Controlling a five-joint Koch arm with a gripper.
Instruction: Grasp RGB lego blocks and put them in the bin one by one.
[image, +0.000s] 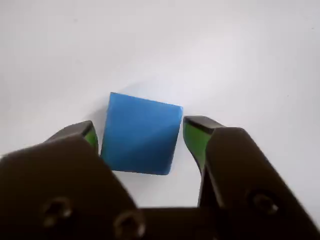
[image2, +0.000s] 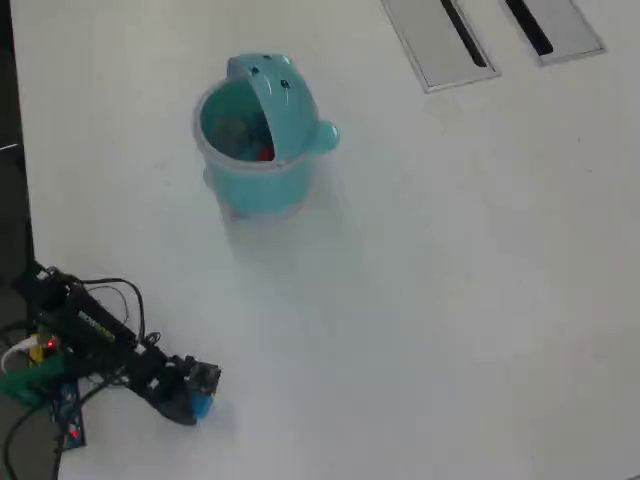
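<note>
The blue block (image: 141, 142) lies on the white table between my gripper's (image: 141, 131) two green-padded fingers. The jaws stand open around it: the left pad (image: 91, 136) is close to its side, and the right pad (image: 192, 137) is a small gap away. In the overhead view the gripper (image2: 196, 398) is low at the lower left with the blue block (image2: 204, 407) at its tip. The teal bin (image2: 262, 178) stands far off at the upper left, flap raised, with a red block (image2: 265, 152) inside. The yellow-green block is not visible.
Two grey slotted panels (image2: 440, 40) (image2: 555, 25) are set in the table at the top right. The arm's base, board and wires (image2: 50, 385) sit at the table's dark left edge. White table surface spreads between the gripper and the bin.
</note>
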